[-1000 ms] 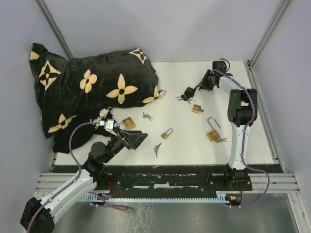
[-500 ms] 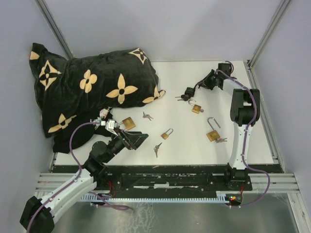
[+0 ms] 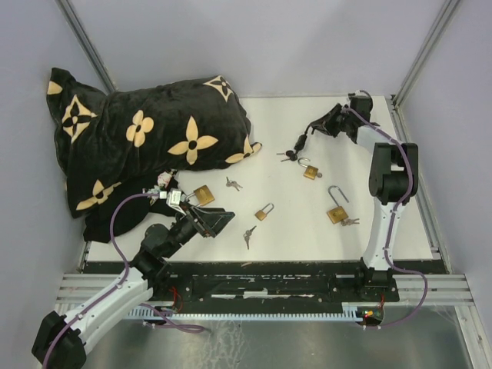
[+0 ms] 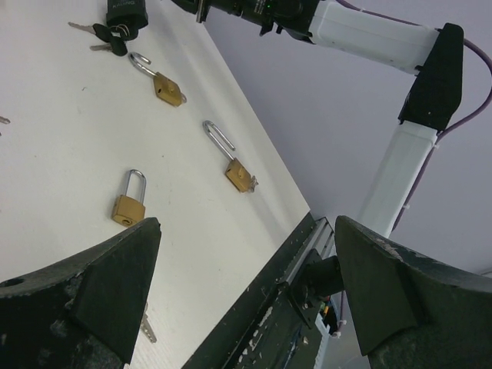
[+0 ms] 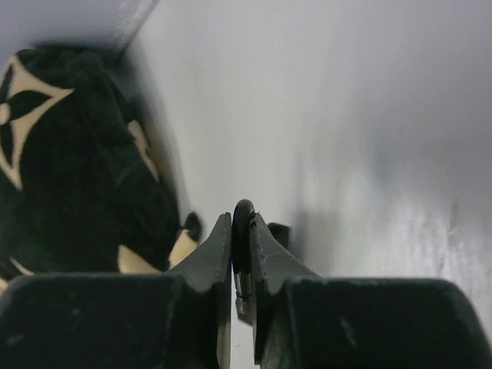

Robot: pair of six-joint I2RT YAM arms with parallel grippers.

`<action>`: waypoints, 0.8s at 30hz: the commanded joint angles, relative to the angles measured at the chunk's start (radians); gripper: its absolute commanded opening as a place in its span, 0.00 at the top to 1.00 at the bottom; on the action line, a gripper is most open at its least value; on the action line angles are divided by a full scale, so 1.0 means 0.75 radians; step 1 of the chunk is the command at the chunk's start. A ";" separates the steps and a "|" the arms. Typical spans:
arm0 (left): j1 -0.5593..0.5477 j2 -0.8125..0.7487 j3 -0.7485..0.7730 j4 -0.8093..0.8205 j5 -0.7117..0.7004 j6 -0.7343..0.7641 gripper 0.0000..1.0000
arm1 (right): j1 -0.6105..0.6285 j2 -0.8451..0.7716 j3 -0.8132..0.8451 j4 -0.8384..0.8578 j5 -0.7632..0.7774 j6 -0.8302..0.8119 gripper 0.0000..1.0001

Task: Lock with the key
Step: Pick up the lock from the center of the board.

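My right gripper [image 3: 314, 127] is at the far right of the table, shut on the shackle of a black padlock [image 5: 243, 221]. The padlock's body is just left of its fingertips, with a bunch of keys [image 3: 286, 156] beside it; the left wrist view shows that padlock [image 4: 127, 11] too. Three brass padlocks lie on the white table: one small with a closed shackle [image 3: 264, 211], and two with open shackles and keys at their bases. My left gripper [image 3: 215, 221] is open and empty, raised over the near left of the table [image 4: 247, 231].
A black pillow with tan flowers [image 3: 146, 138] covers the far left. A fourth brass padlock [image 3: 204, 194] lies by my left wrist. Loose keys lie in the middle [image 3: 234, 184] and near the front [image 3: 249, 234]. A metal rail [image 3: 261, 280] runs along the near edge.
My right wrist has swung to the right and back while its fingertips stayed by the black padlock, which barely moved. The left arm has not moved.
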 commanded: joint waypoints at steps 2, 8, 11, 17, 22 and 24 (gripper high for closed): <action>0.004 -0.030 0.031 0.138 0.047 -0.030 0.00 | 0.002 -0.350 -0.027 0.200 -0.160 -0.022 0.98; 0.004 0.000 0.052 0.224 0.057 -0.008 0.01 | 0.001 -0.567 -0.135 0.192 -0.216 -0.049 0.98; 0.003 0.040 0.063 0.271 0.060 -0.007 0.01 | 0.001 -0.654 -0.188 0.179 -0.252 -0.048 0.98; 0.004 0.156 0.120 0.352 0.125 0.049 0.01 | 0.001 -0.820 -0.269 0.139 -0.303 -0.085 0.98; 0.005 0.232 0.151 0.440 0.175 0.087 0.01 | 0.001 -0.933 -0.339 0.120 -0.364 -0.093 0.98; 0.004 0.250 0.154 0.476 0.181 0.094 0.01 | 0.002 -0.975 -0.372 0.114 -0.385 -0.096 0.99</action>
